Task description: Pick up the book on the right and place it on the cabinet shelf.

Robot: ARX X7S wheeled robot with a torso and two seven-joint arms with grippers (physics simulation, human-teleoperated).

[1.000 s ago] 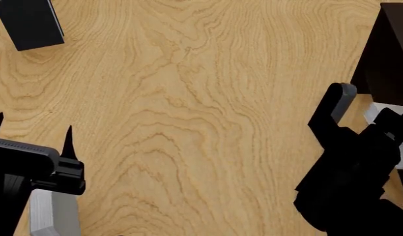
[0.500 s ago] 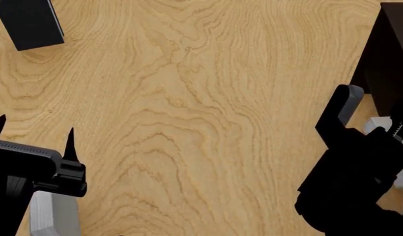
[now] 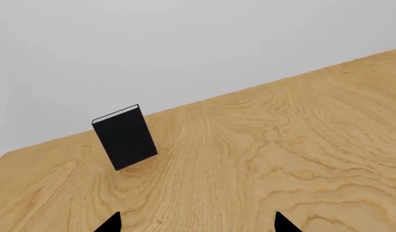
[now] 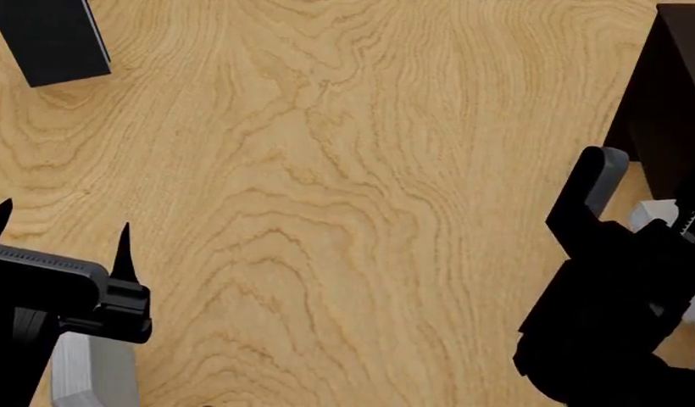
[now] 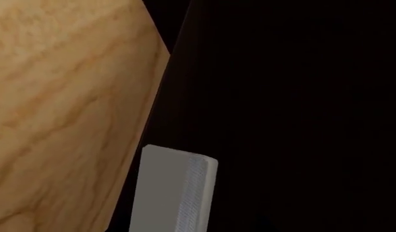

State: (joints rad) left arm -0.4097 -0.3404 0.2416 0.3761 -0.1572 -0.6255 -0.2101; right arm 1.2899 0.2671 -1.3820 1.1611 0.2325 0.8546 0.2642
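With the right claw (image 4: 653, 222) open around it, the smooth grey book (image 5: 172, 193) sits on the dark cabinet shelf (image 4: 675, 102).

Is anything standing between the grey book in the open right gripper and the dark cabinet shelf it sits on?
Nothing visible does. In the right wrist view the grey book shows directly against the dark cabinet, with no object between them. The black book stands far off, at the table's other side.
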